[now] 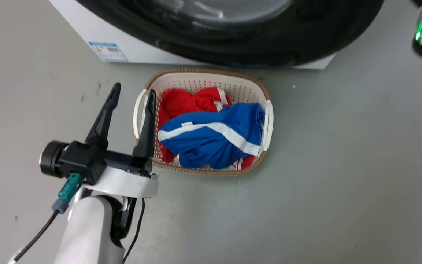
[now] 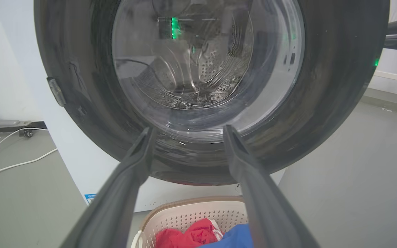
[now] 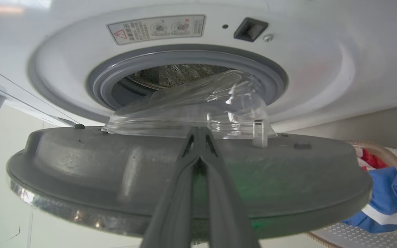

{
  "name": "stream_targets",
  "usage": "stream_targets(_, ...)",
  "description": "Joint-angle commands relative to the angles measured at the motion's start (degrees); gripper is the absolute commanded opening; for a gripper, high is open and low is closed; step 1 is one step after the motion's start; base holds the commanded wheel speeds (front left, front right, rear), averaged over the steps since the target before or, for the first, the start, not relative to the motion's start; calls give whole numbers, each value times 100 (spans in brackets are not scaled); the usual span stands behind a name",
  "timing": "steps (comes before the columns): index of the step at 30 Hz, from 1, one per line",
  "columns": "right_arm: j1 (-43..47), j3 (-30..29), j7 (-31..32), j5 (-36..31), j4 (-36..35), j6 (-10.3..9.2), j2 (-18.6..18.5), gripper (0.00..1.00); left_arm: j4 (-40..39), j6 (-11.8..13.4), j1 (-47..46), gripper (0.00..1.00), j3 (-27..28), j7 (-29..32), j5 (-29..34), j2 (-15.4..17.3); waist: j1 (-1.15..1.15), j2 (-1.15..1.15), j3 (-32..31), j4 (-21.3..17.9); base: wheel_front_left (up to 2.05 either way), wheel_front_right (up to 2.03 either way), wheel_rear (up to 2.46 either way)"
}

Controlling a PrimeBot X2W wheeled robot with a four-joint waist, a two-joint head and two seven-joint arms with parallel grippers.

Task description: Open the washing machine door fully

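The washing machine door [image 3: 115, 179] stands partly swung out near the laundry basket [image 1: 211, 70], the clenched right gripper [image 3: 198, 132] set against its inner face, seemingly to push it wider, while the left gripper [image 1: 134, 90] hovers released.

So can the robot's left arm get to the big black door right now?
Probably yes. The left fingers are spread and point straight at the washing machine door, with nothing between them. The laundry basket sits lower, beneath them, not in the way.
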Motion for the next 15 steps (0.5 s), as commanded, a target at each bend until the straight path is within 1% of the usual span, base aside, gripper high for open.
stream_targets(1,225,36,67,65,-155,3,57,0,37,-4,109,100,23,-14,-21,-13,0,0,-241,-26,0,0,0)
stream_targets(9,1384,226,29,351,-965,9,-177,0,287,-6,536,100,-23,-14,16,-99,0,0,-972,-15,0,0,0)
stream_targets(10,1384,226,29,351,-965,9,-177,0,287,-6,536,100,-23,-14,16,-99,0,0,-972,-15,0,0,0)
stream_targets(15,2006,448,-45,531,-1453,8,-323,0,412,-7,791,100,-44,-14,19,-121,0,0,-1338,10,0,0,0)
